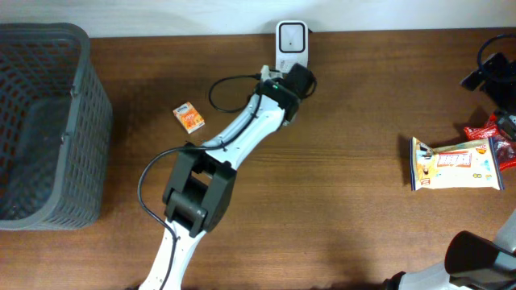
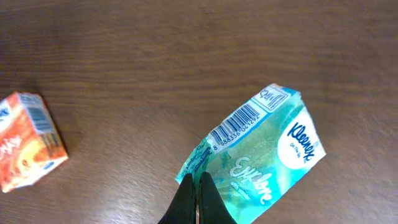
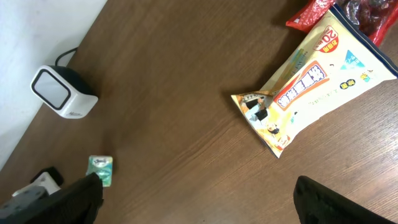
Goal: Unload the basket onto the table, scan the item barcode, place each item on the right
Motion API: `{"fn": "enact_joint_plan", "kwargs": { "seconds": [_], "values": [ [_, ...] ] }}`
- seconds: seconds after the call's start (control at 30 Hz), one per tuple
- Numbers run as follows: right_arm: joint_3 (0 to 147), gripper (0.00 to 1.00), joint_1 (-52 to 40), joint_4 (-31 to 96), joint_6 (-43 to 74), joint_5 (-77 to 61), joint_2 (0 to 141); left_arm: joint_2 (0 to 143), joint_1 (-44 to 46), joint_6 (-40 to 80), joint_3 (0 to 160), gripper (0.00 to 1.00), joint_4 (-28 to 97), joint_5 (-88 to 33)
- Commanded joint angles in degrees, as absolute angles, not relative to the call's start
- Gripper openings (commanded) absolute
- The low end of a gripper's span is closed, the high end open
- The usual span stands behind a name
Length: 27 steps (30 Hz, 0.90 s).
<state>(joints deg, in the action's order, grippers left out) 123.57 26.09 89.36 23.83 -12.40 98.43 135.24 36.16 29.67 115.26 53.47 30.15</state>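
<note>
Left gripper (image 2: pixel 198 202) is clamping a tissue pack (image 2: pixel 261 155) by its corner, barcode facing the wrist camera, just before the scanner (image 1: pixel 290 44); overhead, the arm (image 1: pixel 242 129) is hiding the pack. At far left a basket (image 1: pixel 48 121) is showing its mesh floor. An orange box (image 1: pixel 189 118) is lying beside the arm. Rightward, a snack bag (image 1: pixel 455 163) is resting near the right gripper (image 3: pixel 199 205), its jaws standing wide apart.

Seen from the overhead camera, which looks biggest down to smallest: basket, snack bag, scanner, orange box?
1. basket
2. snack bag
3. scanner
4. orange box
The scanner clearly beats the box.
</note>
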Motion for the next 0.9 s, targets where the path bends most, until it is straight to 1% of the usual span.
{"fn": "enact_joint_plan", "kwargs": {
  "seconds": [0.0, 0.6, 0.77, 0.8, 0.87],
  "values": [
    [123.55, 0.98, 25.89, 89.36, 24.1, -12.88, 98.15, 135.96, 38.85, 30.39, 114.45, 0.0, 53.82, 29.36],
    [123.55, 0.98, 25.89, 89.36, 24.1, -12.88, 98.15, 135.96, 44.62, 30.39, 114.45, 0.01, 57.74, 29.3],
    [123.55, 0.98, 25.87, 89.36, 24.1, -12.88, 98.15, 135.96, 46.44, 30.39, 114.45, 0.1, 58.81, 29.32],
    [123.55, 0.99, 25.89, 89.36, 24.1, -12.88, 98.13, 135.96, 46.52, 30.37, 114.48, 0.14, 58.92, 29.32],
    [123.55, 0.98, 25.89, 89.36, 24.1, -12.91, 98.15, 135.87, 46.63, 30.37, 114.61, 0.31, 59.09, 29.28]
  ]
}}
